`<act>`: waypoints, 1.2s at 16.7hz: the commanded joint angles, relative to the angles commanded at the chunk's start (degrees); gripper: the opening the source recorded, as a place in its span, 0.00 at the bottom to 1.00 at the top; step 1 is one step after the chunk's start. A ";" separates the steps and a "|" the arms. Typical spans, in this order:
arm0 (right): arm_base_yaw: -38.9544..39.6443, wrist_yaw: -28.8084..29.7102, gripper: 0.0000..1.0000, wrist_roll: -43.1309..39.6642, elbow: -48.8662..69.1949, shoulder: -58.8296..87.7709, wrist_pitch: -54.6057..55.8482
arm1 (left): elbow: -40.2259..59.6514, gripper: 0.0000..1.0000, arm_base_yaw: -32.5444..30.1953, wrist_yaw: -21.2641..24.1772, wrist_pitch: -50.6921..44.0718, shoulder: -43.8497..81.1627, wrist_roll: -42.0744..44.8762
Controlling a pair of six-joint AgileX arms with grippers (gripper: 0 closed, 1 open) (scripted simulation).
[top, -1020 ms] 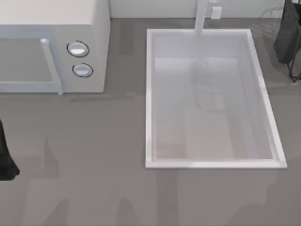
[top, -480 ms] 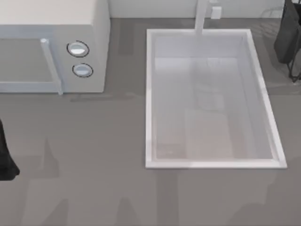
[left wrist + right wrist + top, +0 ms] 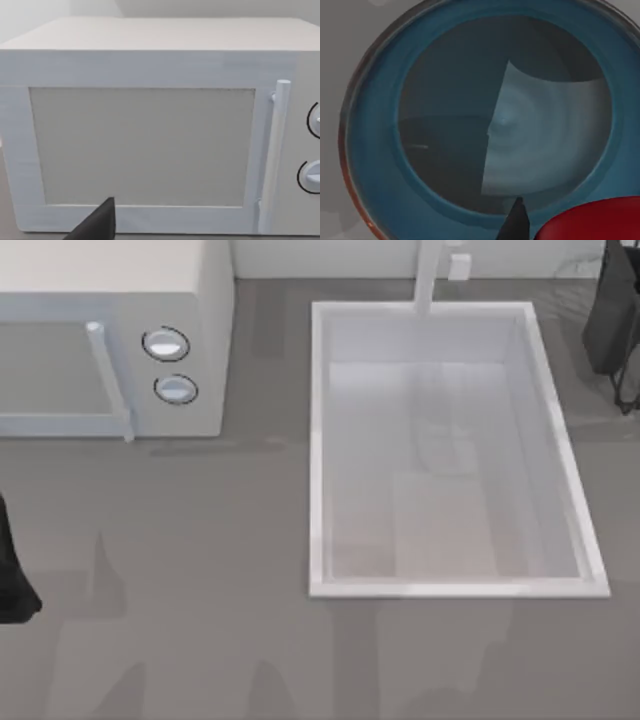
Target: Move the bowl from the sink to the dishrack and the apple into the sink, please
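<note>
The grey tabletop [image 3: 200, 570] filled the top view, with the white microwave [image 3: 110, 335] in the upper left of the frame and the sink [image 3: 318, 450] taking the centre right. The sink's long axis ran from the top of the frame toward the bottom, its faucet post [image 3: 428, 275] standing at the top edge; the basin looked bare. A dark frame at the upper right edge may have been the dishrack [image 3: 628, 390], though too little of it showed to be sure.

The left arm [image 3: 12, 580] sat parked at the left edge of the top view, and in the left wrist view a dark tip of the left gripper [image 3: 97, 225] pointed at the microwave door; whether it was apart or together I could not tell.

In the right wrist view the bowl [image 3: 375, 150] lay mouth-up directly below the camera, round and so without a long axis. The apple [image 3: 592, 220] sat at the lower right of that frame, seemingly overlapping the bowl's rim. One dark tip of the right gripper [image 3: 515, 222] showed at the bottom centre; its state could not be told.

The bowl was probably stiff, glossy and slippery, best pinched across the rim wall. The apple was likely light, firm and prone to roll, best taken across its middle.
</note>
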 joint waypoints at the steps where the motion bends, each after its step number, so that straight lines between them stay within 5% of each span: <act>1: 0.03 -0.02 0.00 -0.02 1.26 -0.88 -1.70 | 0.00 1.00 0.00 0.00 0.00 0.00 0.00; 11: 2.97 1.28 0.00 0.60 2.39 -1.12 0.32 | 0.00 1.00 0.00 0.00 0.00 0.00 0.00; 20: 27.19 14.21 0.00 7.71 -1.83 3.02 40.47 | 0.00 1.00 0.00 0.00 0.00 0.00 0.00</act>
